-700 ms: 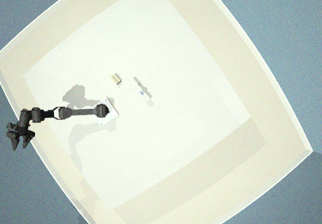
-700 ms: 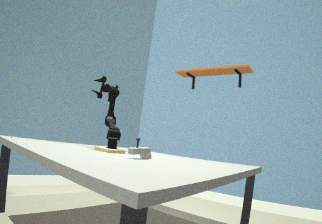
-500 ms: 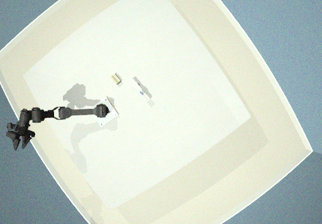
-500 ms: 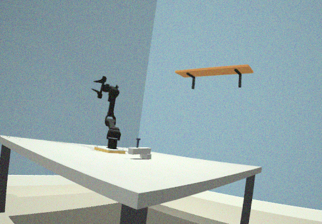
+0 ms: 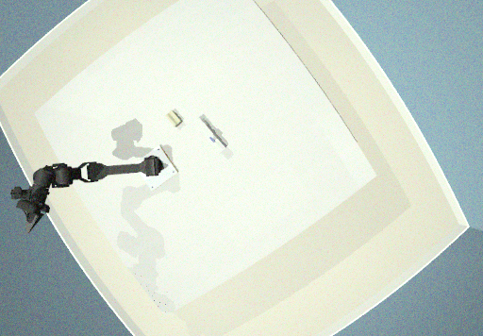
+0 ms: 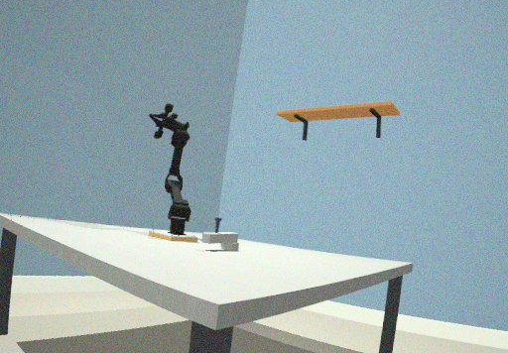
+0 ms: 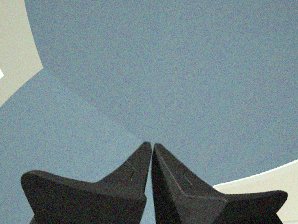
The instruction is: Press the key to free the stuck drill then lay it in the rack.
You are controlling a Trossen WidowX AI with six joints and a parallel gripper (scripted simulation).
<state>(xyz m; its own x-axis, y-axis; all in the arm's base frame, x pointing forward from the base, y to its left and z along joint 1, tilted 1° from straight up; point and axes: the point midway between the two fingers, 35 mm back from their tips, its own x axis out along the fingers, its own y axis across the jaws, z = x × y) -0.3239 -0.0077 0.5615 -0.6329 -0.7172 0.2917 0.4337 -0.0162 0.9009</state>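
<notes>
My gripper (image 5: 29, 231) (image 6: 151, 115) (image 7: 150, 148) is shut and empty, raised high over the table's edge, well away from the task's objects. A narrow light block with a long grey side (image 5: 213, 130) lies on the table in the top view, with a small blue spot (image 5: 212, 139) beside it. A small yellowish block (image 5: 174, 118) lies nearer the arm. The exterior view shows a dark upright peg with a wider top (image 6: 217, 224) at a grey block (image 6: 218, 238), and a lower grey block (image 6: 230, 246). Which are drill, key and rack is too small to tell.
The arm stands on a white base plate (image 5: 163, 179) with a wooden edge (image 6: 174, 238) on the white table (image 5: 283, 162) (image 6: 298, 275). An orange shelf (image 6: 337, 112) on black brackets hangs on the blue wall, high above the table.
</notes>
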